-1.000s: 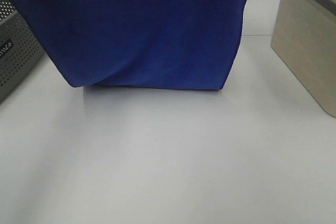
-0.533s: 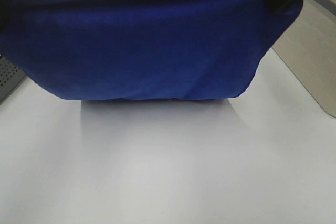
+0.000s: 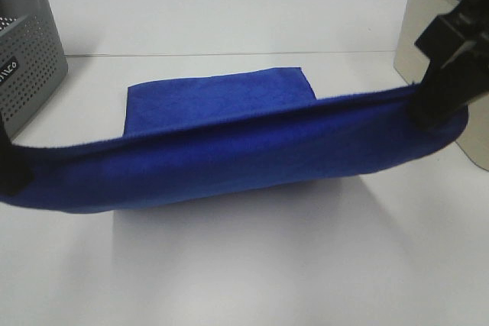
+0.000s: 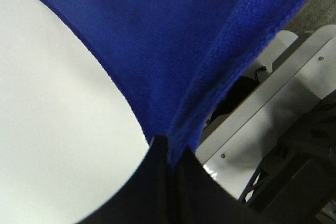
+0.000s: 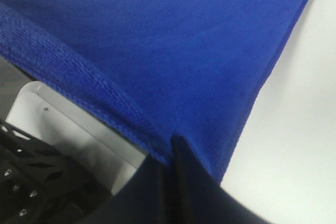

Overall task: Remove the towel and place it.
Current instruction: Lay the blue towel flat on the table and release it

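Note:
The royal blue towel [image 3: 252, 154] hangs stretched between my two grippers, its far part lying on the white table [image 3: 252, 265]. My left gripper [image 3: 9, 169] at the left edge is shut on one towel corner. My right gripper [image 3: 428, 108] at the right is shut on the other corner. The left wrist view shows the towel [image 4: 157, 40] pinched between the dark fingers [image 4: 157, 182]. The right wrist view shows the towel [image 5: 173, 40] pinched the same way by the fingers [image 5: 173, 182].
A grey perforated basket [image 3: 27, 66] stands at the back left. A beige bin [image 3: 435, 43] stands at the back right, just behind my right gripper. The white table stretches in front of the towel.
The towel's held edge has come down and toward the camera, from filling the upper view to a low sagging band. Its far part now lies on the table. Both grippers have come into view.

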You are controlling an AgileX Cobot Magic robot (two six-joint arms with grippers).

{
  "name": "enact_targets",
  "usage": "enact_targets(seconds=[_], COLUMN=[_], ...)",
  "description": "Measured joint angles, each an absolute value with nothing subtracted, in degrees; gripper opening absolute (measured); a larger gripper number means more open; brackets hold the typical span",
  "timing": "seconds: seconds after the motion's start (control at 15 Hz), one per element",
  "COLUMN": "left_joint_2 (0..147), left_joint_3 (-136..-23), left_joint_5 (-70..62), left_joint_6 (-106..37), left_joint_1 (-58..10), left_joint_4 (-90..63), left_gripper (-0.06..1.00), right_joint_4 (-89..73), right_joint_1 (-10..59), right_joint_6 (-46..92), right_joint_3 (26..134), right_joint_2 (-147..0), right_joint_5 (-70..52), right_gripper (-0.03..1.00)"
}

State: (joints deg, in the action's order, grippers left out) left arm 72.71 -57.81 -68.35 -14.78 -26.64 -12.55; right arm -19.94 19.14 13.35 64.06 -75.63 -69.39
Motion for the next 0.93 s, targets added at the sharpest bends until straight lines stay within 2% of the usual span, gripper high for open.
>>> enact_targets(seconds=[0.4,0.6,0.93], left_joint_2=[72.1,72.0,72.0], left_joint_3=[-49.6,-45.4,-40.2], left_joint_5=[-68.4,-68.3,-67.0], left_joint_6=[-13.9,-13.7,-12.4], left_joint_1=[-27.4,-31.6,-32.3], left_joint_4=[-17.1,-18.7,-22.2], left_gripper=[0.00,0.00,0.00], right_joint_4=[-24.8,-25.0,-26.7], right_joint_1=[19.1,19.1,19.1], right_joint_6=[13.4,13.4,13.7], right_joint_3=[51.1,48.2,42.5], right_joint_2=[-75.6,-75.5,-75.5], right_joint_5=[-69.4,-69.4,-69.3], right_gripper=[0.02,0.02,0.02])
